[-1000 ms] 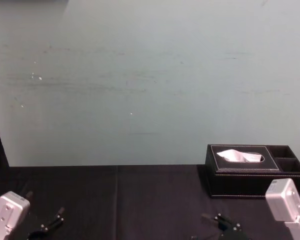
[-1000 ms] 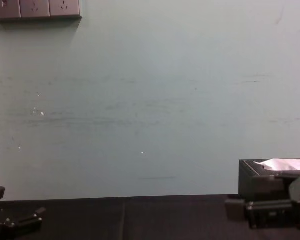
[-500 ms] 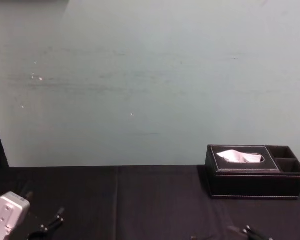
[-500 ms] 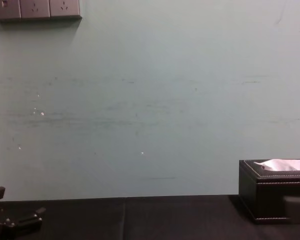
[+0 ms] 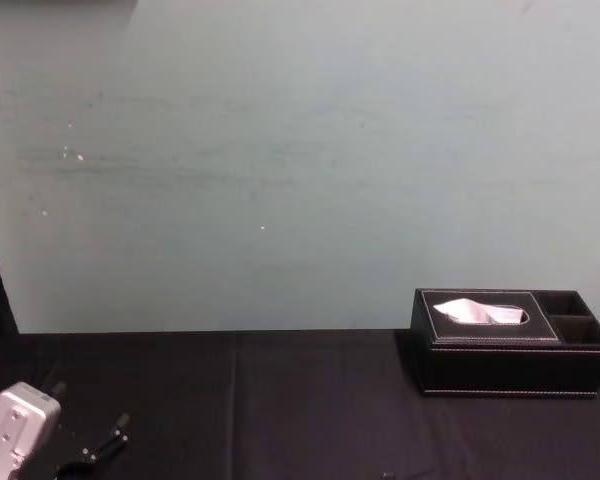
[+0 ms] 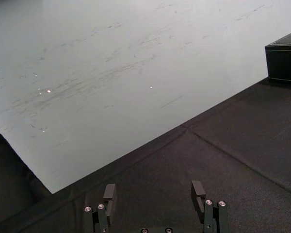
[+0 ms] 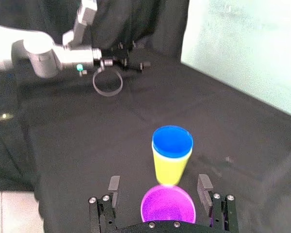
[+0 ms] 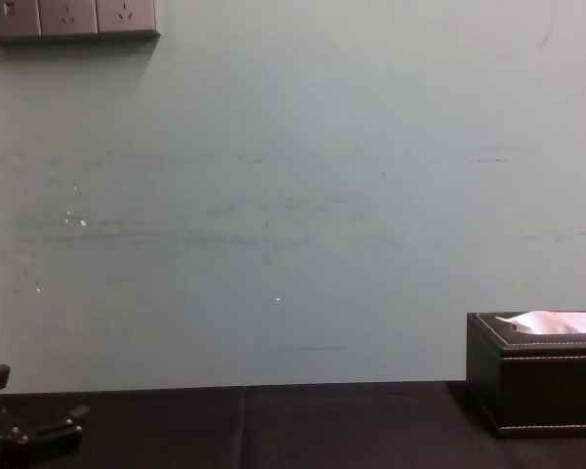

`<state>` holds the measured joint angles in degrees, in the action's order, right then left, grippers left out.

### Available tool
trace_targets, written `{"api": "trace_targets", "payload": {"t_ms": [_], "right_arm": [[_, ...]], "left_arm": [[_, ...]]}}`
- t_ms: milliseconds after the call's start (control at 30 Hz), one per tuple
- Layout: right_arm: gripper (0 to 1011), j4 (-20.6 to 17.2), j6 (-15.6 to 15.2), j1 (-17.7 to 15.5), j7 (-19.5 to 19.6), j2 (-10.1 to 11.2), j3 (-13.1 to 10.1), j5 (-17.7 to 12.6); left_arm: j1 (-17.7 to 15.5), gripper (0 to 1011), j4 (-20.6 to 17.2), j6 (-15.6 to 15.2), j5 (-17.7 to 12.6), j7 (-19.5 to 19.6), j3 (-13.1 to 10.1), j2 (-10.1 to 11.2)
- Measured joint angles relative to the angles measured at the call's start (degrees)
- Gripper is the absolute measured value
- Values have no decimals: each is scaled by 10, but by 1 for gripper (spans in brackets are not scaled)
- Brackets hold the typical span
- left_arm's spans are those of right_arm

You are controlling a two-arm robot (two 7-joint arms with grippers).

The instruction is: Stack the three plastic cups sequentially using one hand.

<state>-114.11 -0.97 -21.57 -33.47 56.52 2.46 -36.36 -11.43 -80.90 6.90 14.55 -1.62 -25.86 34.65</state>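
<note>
Right gripper [image 7: 159, 181] has lowered, fingers wide astride the purple cup [image 7: 168, 207], ready to grasp; left gripper [image 6: 154, 186] parked, fingers wide.

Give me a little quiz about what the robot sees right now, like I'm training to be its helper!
1. True or false: the right end effector is open, not clamped on the purple cup.
2. What stands at the right of the black table? A) kettle B) tissue box C) book
3. Fill in: the left end effector, low at the table's left, is ____.
Key: 1 true; 2 B; 3 open.
</note>
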Motion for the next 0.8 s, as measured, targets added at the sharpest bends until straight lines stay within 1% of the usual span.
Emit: {"api": "trace_targets", "payload": {"t_ms": [33,133,167,300,333,433,567,600,667,800], "right_arm": [[1000,0,-7,-7,-1,7,-5,2],[1000,1,-21,-15,-1,16,-10,6],[1000,1,-33,-17,1,22,-11,11],[1000,3,-62,-20,16,29,-9,25],[1000,5,-72,-19,23,29,-8,29],[1000,8,-83,-18,32,26,-5,34],[1000,11,-108,-14,60,8,-1,40],[1000,11,-108,-14,60,8,-1,40],[1000,11,-115,-11,68,-1,4,44],[1000,11,-120,-7,69,-6,9,48]], "left_arm": [[0,1010,0,0,0,0,0,0],[0,1010,0,0,0,0,0,0],[0,1010,0,0,0,0,0,0],[0,1010,0,0,0,0,0,0],[0,1010,0,0,0,0,0,0],[0,1010,0,0,0,0,0,0],[0,1010,0,0,0,0,0,0],[0,1010,0,0,0,0,0,0],[0,1010,0,0,0,0,0,0],[0,1010,0,0,0,0,0,0]]}}
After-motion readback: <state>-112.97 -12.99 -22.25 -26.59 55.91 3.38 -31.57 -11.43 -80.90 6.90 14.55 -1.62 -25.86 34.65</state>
